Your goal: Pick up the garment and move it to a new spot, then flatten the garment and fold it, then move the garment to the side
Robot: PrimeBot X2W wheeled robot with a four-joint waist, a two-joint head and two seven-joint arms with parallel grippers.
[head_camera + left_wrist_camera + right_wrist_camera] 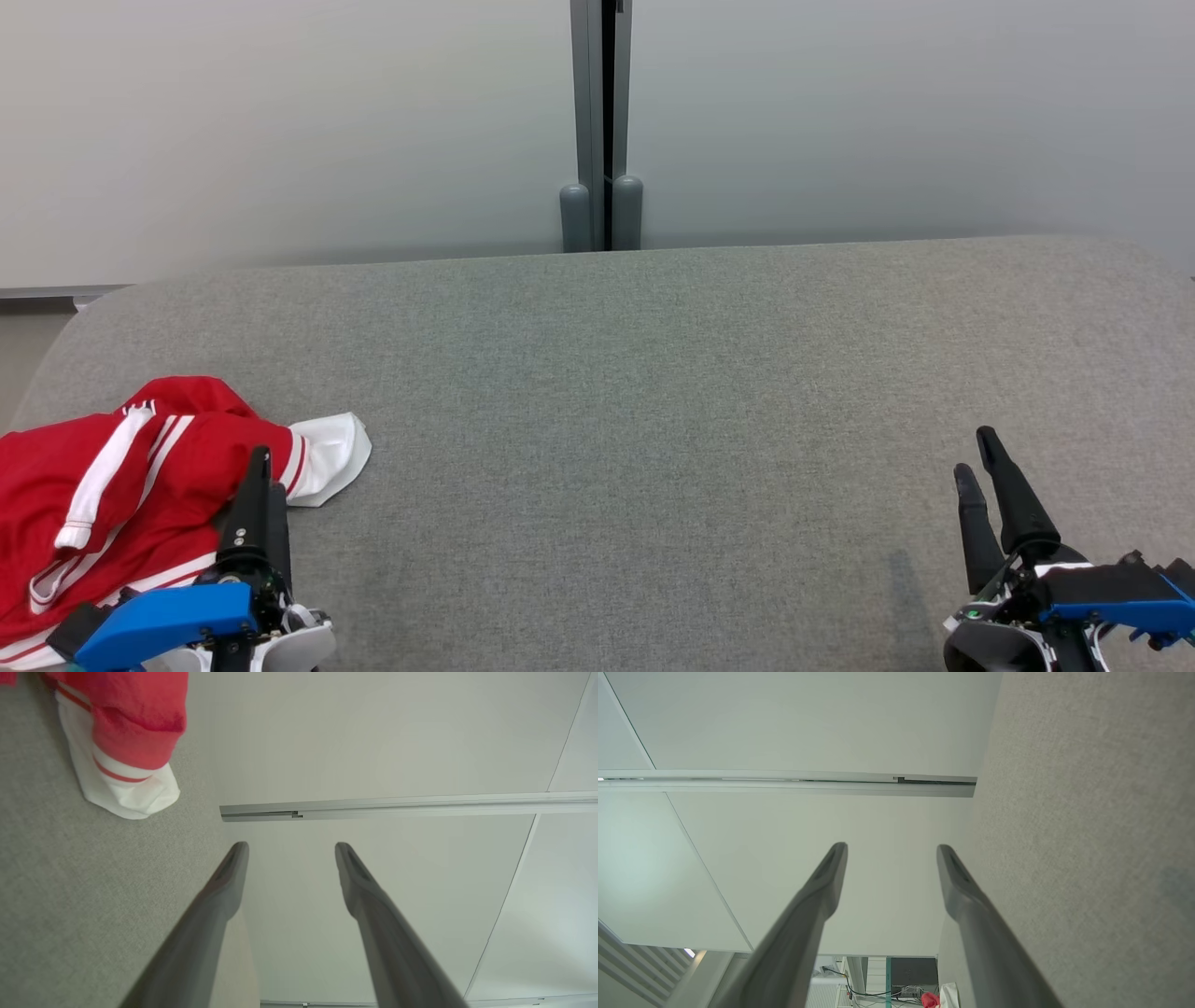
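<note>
**Desk:** Item one, the garment?

**Me:** Garment (121, 485): red, white stripes, white cuff (327, 457). It lies crumpled at the near left corner of the grey surface (653, 373) and runs out of my head view at the left. Handling, my estimate: light, limp knit with no stiffness. It will sag and drag from any single hold, and layers may bunch. Best holds: two separated points along a hem or the shoulders. The cuff is the freest single edge.

**Desk:** Jaws?

**Me:** Left jaws: spread wide, nothing between them, just beside the garment's right side. From my head view I cannot tell whether they touch cloth. Right jaws: likewise spread and empty, at the near right corner, well apart from the garment.

**Desk:** Room?

**Me:** Open surface runs from the cuff across to the right jaws and back to the far edge. Corners are rounded. Beyond the far edge: pale wall panels (280, 121), with a grey post (602, 121) at the middle. The left edge is near the garment, so I judge cloth could slip off there.
</note>
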